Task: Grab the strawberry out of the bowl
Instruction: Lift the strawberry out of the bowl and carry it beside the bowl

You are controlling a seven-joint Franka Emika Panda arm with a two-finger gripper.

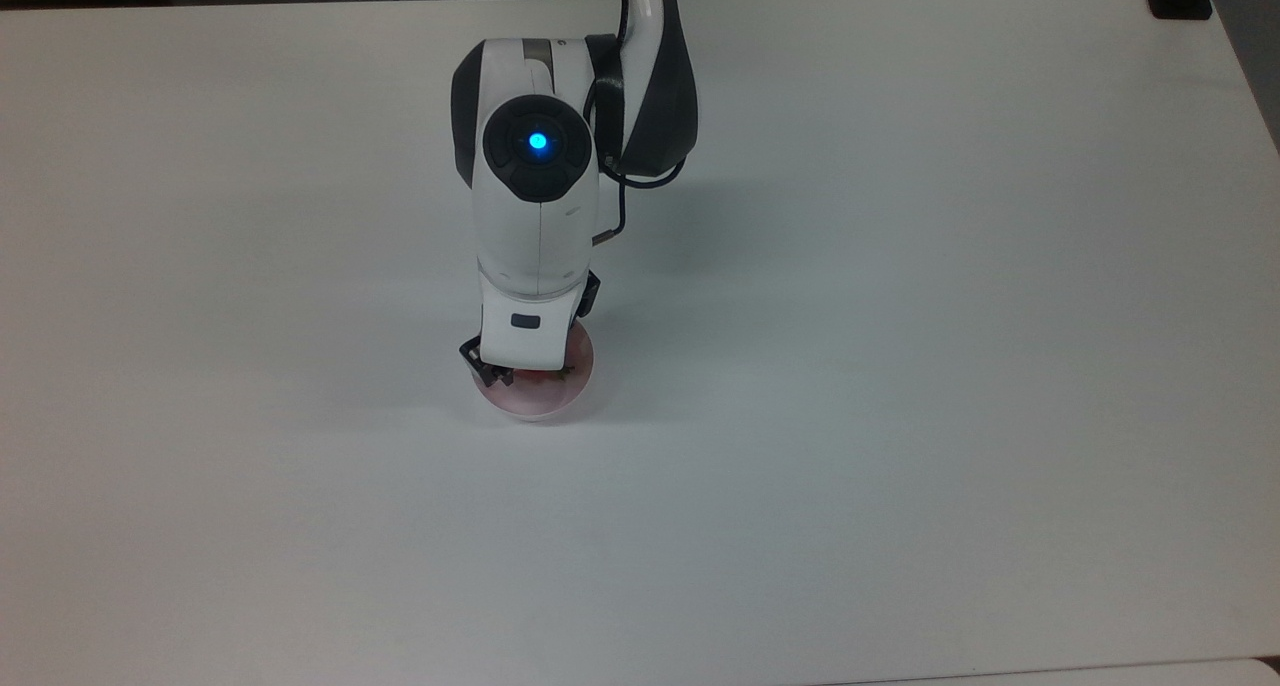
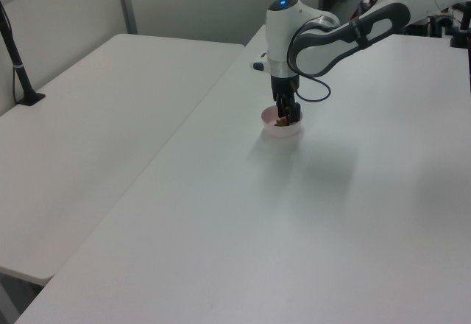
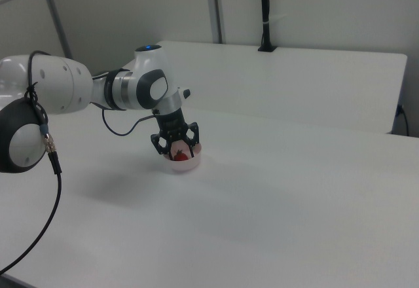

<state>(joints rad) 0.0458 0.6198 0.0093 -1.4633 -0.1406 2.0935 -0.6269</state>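
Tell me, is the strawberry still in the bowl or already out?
In. The strawberry sits inside the pink bowl, between the open pincer's fingers.

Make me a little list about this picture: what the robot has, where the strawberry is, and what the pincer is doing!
robot: one white arm with a pincer
strawberry: red, inside the bowl, between the pincer's fingers
bowl: small, pale pink, standing on the table
pincer: lowered into the bowl, fingers spread on either side of the strawberry, open
table: white
strawberry lifted: not yet
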